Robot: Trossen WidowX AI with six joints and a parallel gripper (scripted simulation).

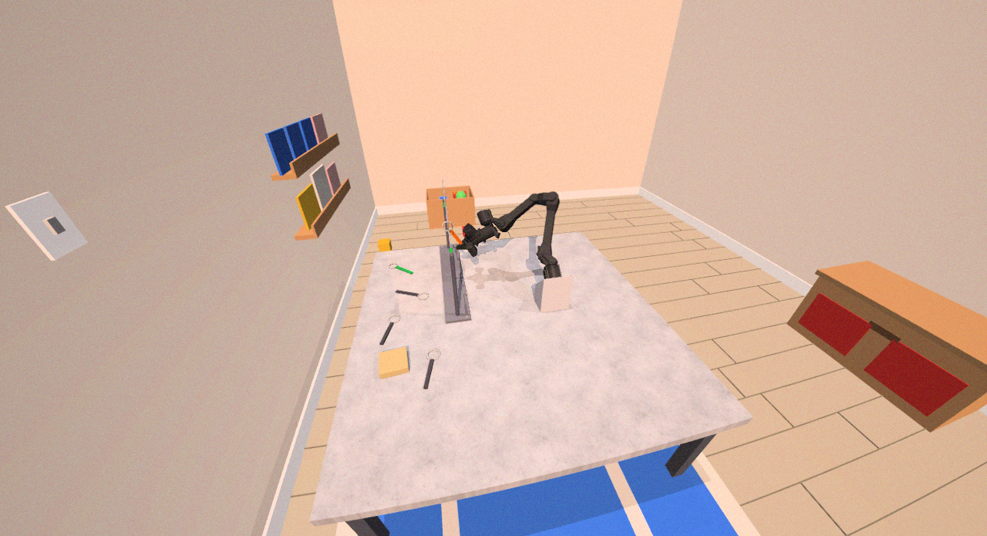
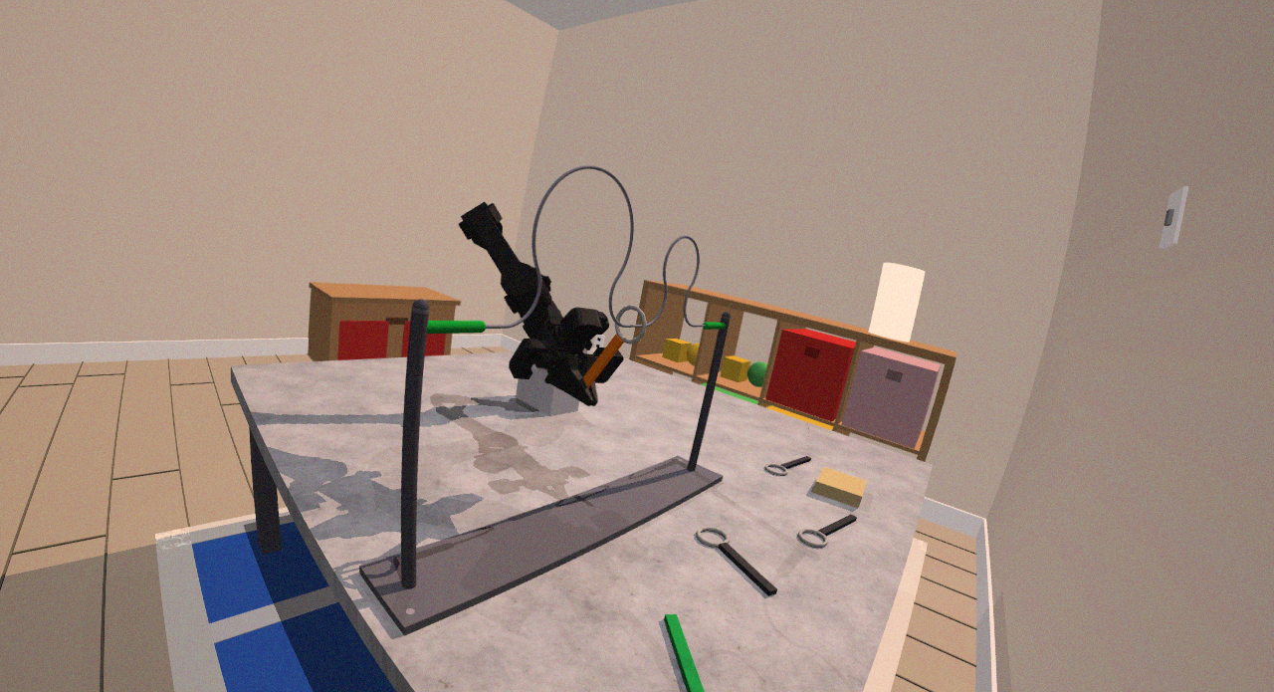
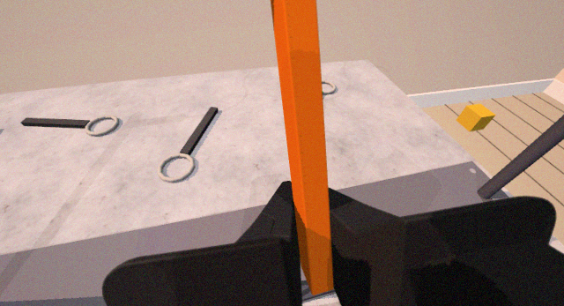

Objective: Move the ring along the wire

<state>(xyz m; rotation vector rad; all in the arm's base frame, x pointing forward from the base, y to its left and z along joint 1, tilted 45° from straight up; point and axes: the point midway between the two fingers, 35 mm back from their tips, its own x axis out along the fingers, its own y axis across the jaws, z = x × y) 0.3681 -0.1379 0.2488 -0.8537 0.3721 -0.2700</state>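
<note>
My gripper [image 1: 461, 245] [image 2: 589, 378] [image 3: 296, 188] is shut on the orange handle [image 1: 456, 237] [image 2: 605, 357] [image 3: 304, 99] near its lower end. The handle slants up to the ring [image 2: 630, 308], which is around the thin grey wire [image 2: 587, 167] in the low dip between the tall loop and the smaller loop. I cannot tell whether ring and wire touch. In the exterior view, one green part [image 2: 457, 326] is at the left post [image 2: 412, 447], and the other green part [image 2: 714, 325] is at the right post [image 2: 708, 393]. The ring is outside the wrist view.
The posts stand on a grey base plate [image 1: 454, 305] [image 2: 543, 530] [image 3: 419, 187]. Beyond it lie several loose rings with black handles, one green-handled ring [image 1: 403, 269], and a yellow block [image 1: 393, 362] [image 2: 839, 487]. The arm's pale mount [image 1: 555, 294] stands on the other side.
</note>
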